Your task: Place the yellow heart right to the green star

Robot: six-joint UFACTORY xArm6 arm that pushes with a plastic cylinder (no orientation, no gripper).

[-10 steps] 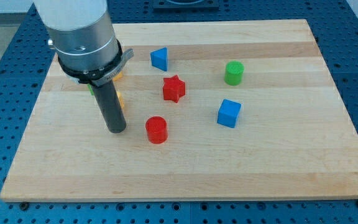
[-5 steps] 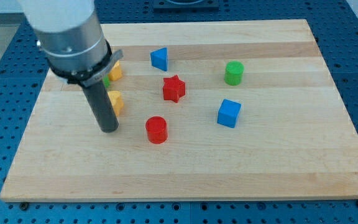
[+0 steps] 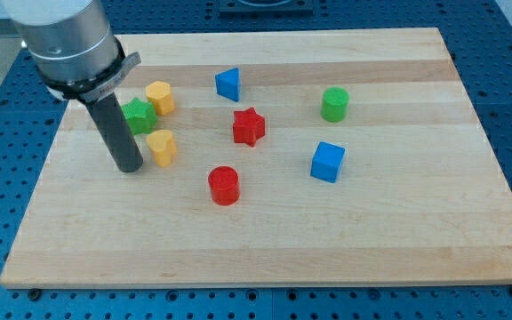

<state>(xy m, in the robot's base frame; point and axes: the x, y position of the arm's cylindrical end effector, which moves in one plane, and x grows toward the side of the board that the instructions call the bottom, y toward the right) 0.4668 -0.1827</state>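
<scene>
Toward the frame's left, my tip (image 3: pixel 131 167) rests just left of the yellow heart (image 3: pixel 162 147), which sits below-right of the green star (image 3: pixel 138 116). No claw exists, so no grip state applies. Judging by this, the heart needs nudging upward; task unfinished.

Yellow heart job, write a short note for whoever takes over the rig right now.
My tip is on the board, just to the view's left of the yellow heart, close to it; contact can't be confirmed.
The green star sits above the tip, partly behind the rod. The heart lies below and slightly right of the star. A second yellow block is up and right of the star.
Done: nothing final; the heart is not yet level with the star on its right.
Left: probably get below the heart and push it up the view, to end beside the star's right without disturbing the other yellow block.
</scene>
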